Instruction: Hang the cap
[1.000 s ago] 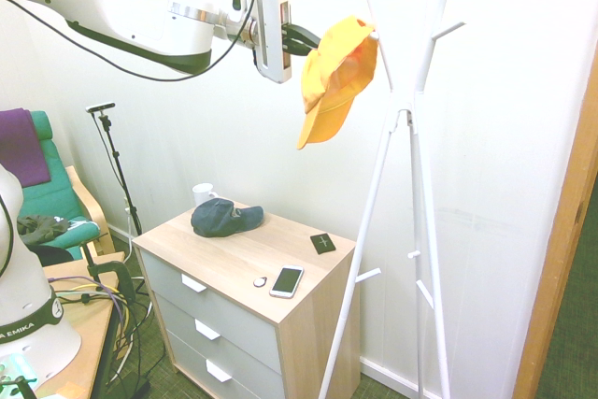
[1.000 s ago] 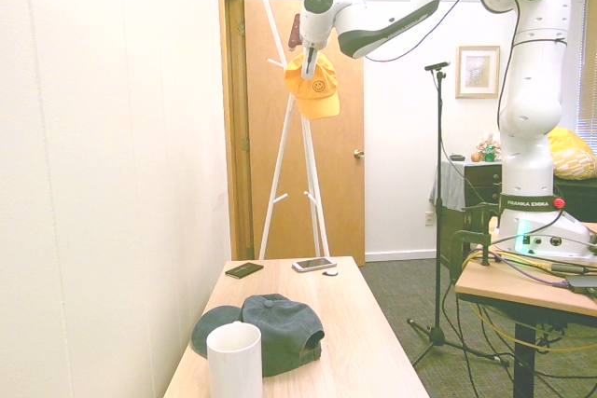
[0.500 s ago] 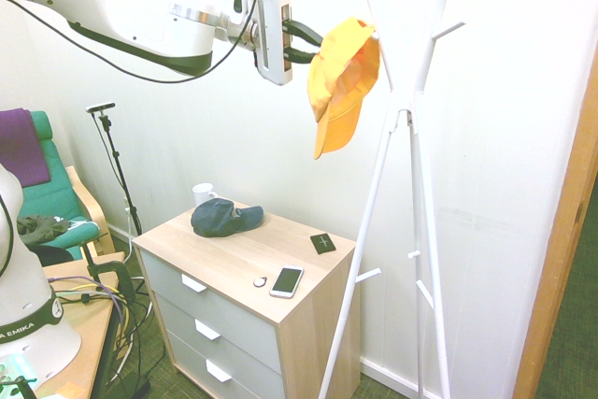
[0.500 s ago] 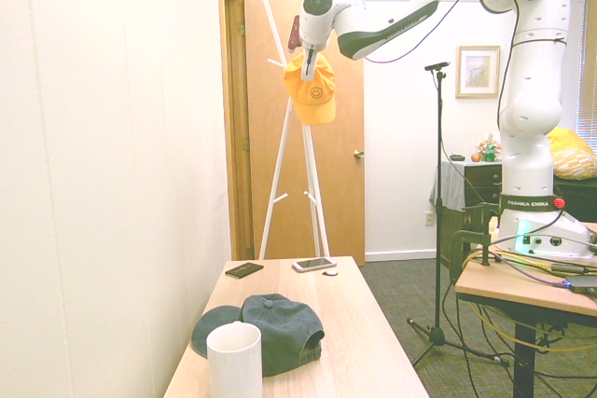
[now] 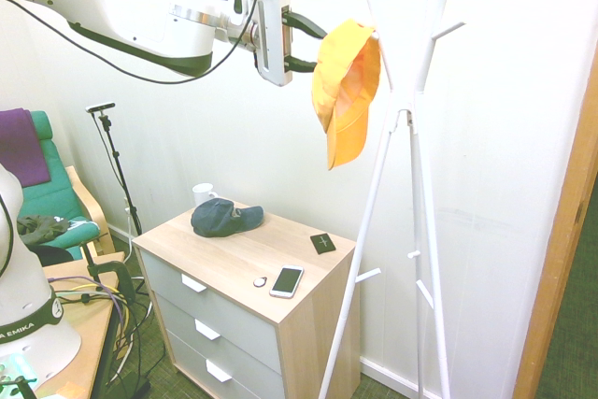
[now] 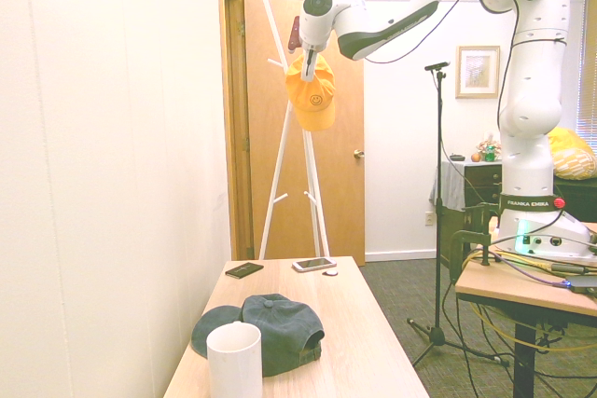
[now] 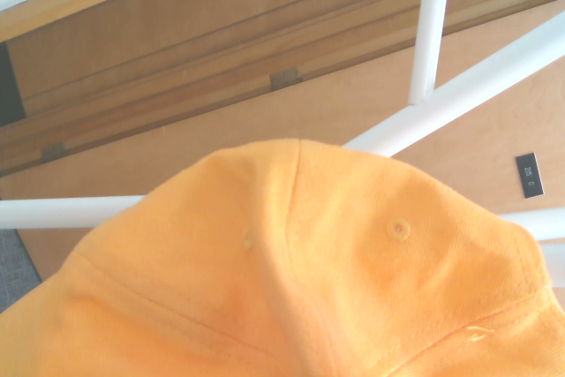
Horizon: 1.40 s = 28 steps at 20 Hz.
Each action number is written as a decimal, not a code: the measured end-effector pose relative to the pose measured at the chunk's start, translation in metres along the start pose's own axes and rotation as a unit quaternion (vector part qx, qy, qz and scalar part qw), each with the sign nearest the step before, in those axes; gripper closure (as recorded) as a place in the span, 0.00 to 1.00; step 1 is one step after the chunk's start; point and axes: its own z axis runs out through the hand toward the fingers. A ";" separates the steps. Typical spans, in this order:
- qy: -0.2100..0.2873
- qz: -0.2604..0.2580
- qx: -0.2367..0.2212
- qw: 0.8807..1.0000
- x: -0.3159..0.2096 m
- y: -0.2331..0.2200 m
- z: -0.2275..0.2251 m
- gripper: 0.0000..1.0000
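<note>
The robot arm (image 6: 532, 90) is shiny white, with fat, round, smooth parts. Dark grey caps cover some of its joints, and a dark strip runs under the long part. Near the tool (image 5: 313, 46) there is a silver ring. The tool has a boxy white body and two black fingers. A thin black cable hangs along the arm. The black band low down says FRANKA EMIKA in white letters.

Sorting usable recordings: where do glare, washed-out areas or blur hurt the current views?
First exterior: wall bleached, phone readable. Second exterior: left wall nearly white, mug pale. Wrist: yellow cap slightly soft.
</note>
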 end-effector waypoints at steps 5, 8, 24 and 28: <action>0.000 0.000 0.001 1.000 -0.001 0.000 0.000 0.00; 0.001 0.000 0.002 1.000 -0.001 -0.002 -0.002 0.00; -0.341 0.079 0.232 0.907 -0.003 -0.018 -0.070 0.00; -0.432 0.067 0.282 0.854 0.001 -0.018 -0.067 0.00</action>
